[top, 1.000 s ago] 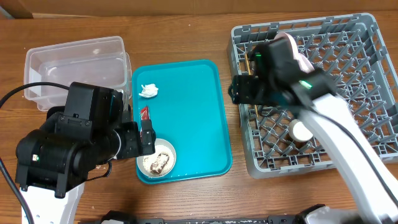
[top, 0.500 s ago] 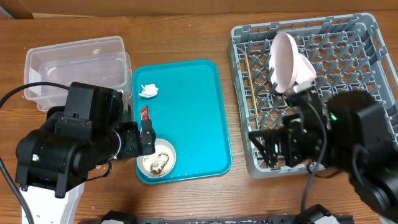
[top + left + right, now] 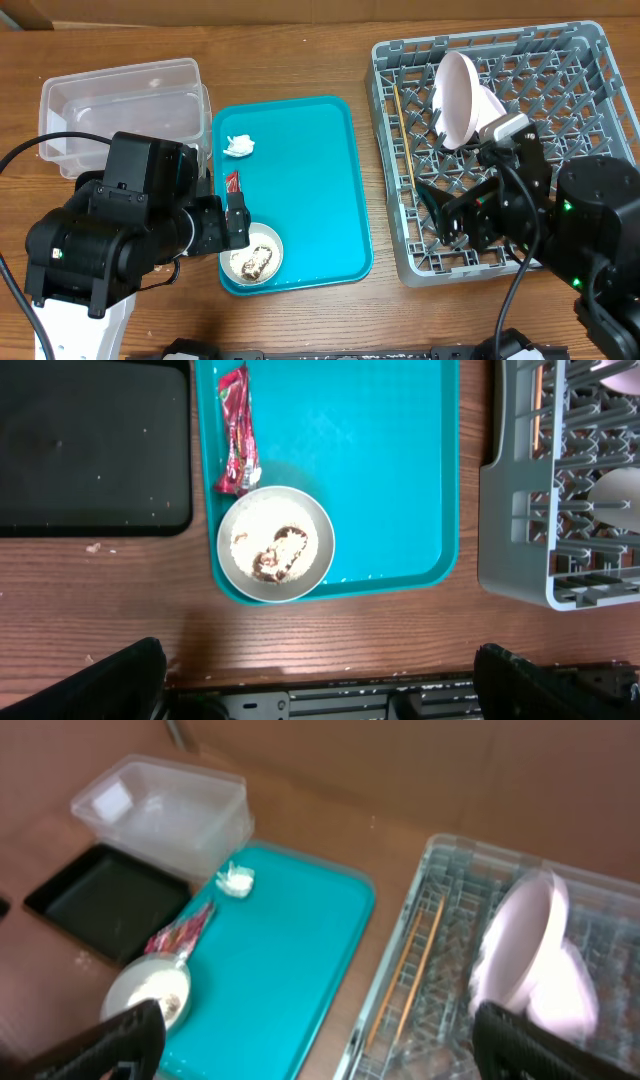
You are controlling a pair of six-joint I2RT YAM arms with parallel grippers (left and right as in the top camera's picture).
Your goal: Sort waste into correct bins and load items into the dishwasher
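On the teal tray (image 3: 310, 190) lie a crumpled white tissue (image 3: 238, 146), a red wrapper (image 3: 237, 430) and a white bowl (image 3: 300, 520) holding rice-like scraps (image 3: 272, 552). A pinkish plate (image 3: 455, 95) stands on edge in the grey dish rack (image 3: 590, 60), with the wooden chopsticks (image 3: 402, 135) lying along the rack's left side. My left gripper (image 3: 320, 680) hangs open above the table's front edge, near the bowl, with nothing in it. My right gripper (image 3: 450, 215) is wide open and empty over the rack's left part.
The clear tub (image 3: 120, 100) stands at the back left. The black tray (image 3: 95, 450) lies left of the teal tray and is hidden under my left arm in the overhead view. Bare wood separates the teal tray from the rack.
My right arm has risen and moved a little to the right, and its jaws have spread wider. The plate now shows more fully, standing in the rack. My left arm has not moved.
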